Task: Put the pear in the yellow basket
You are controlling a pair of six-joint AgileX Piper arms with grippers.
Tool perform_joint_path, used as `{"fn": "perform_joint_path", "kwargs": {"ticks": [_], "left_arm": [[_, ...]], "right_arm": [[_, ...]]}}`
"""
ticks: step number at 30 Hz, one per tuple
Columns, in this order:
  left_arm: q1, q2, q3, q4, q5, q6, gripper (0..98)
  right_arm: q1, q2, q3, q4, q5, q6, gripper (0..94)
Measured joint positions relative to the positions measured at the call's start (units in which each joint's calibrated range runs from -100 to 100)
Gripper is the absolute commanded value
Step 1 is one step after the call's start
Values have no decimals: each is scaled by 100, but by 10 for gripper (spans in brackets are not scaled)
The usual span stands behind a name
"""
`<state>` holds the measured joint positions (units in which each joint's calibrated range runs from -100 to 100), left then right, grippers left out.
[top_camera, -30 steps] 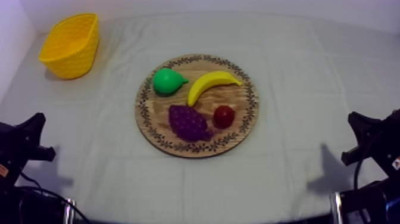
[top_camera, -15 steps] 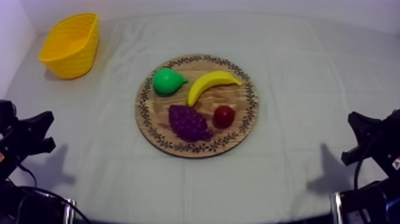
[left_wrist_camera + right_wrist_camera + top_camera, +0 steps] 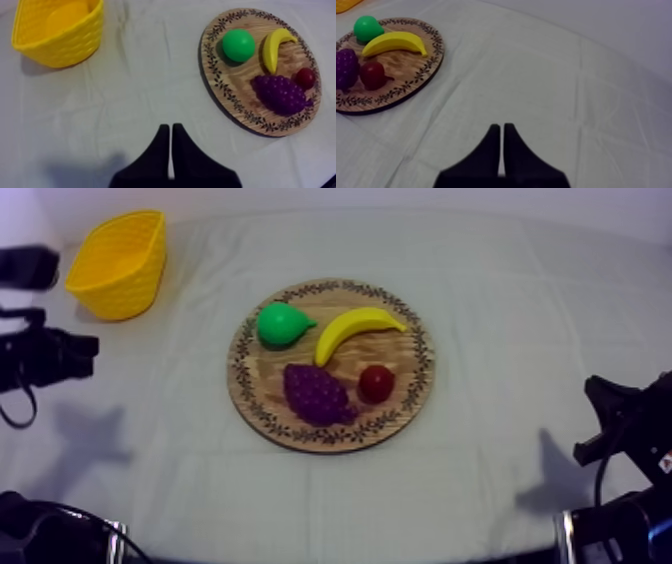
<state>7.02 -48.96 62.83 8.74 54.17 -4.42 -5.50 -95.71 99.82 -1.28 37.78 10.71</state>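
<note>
Black left gripper (image 3: 170,129) lies pinched together in its wrist view.

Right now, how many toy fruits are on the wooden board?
4, all on the round wooden board: a green pear nearest the yellow basket, a yellow banana beside it, a purple bunch of grapes, a small red fruit beside the grapes. None looks hidden.

The left arm does not sit low at the table's left edge any more. It is now lifted and moved up along that side. The left gripper (image 3: 88,348) now hangs over the cloth (image 3: 300,498) near the yellow basket (image 3: 118,263), on the basket's near side. The arm's shadow (image 3: 88,438) also moves with it and lies now farther in on the cloth.
</note>
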Motion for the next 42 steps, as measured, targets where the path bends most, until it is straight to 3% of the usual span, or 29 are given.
{"fn": "perform_joint_path", "kwargs": {"ticks": [9, 21, 29, 37, 42], "left_arm": [[452, 2278, -2259, -26, 1346, 689, 0], [798, 4537, -4865, -166, 2659, 820, 0], [936, 5885, -6449, -264, 3218, 981, 0], [1040, 6923, -7710, -257, 3530, 941, 0], [1169, 7149, -8022, -235, 3587, 569, 0]], "right_arm": [[0, 0, 0, 0, 0, 0, 4], [0, 0, 0, 0, 0, 2, 4], [0, 0, 0, 0, 0, 2, 4], [0, 0, 0, 0, 0, 2, 4], [0, 0, 0, 0, 0, 3, 4]]}}
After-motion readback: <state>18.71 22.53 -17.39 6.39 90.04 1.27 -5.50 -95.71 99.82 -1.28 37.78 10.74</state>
